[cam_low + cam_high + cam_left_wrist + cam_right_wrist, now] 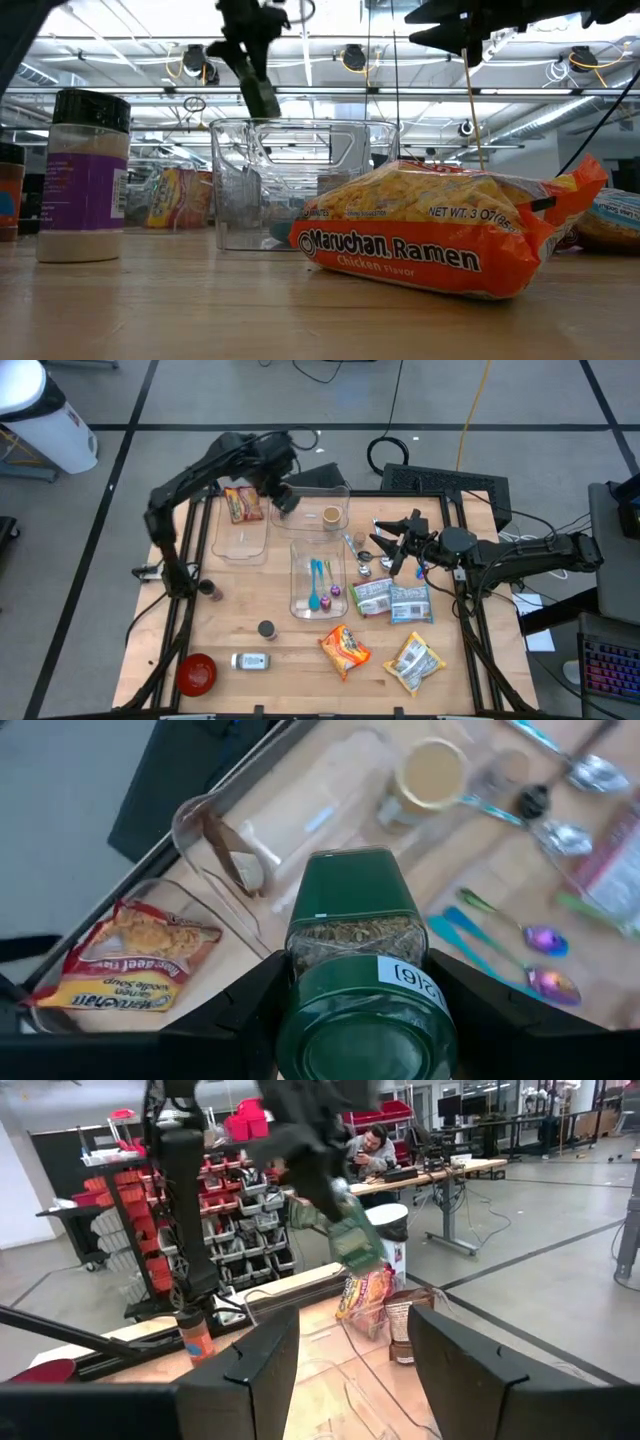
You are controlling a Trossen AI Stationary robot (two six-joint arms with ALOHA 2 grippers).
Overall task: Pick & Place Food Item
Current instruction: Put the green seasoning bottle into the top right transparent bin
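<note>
One green jar aloft, one arm waiting

High view: left gripper reaches over the back glass trays, clamped on a green spice jar held off the table between the tray holding a ramen packet and the tray with a cup. Right gripper hangs above the spoons, jaws parted, holding nothing. A red bowl stands at the table's front left.

Low view: jar tilted, long axis slanting, above the glass tray.

Left wrist view: fingers pinch the jar's sides, its lid toward the camera.

Right wrist view: fingers apart, empty.
</note>
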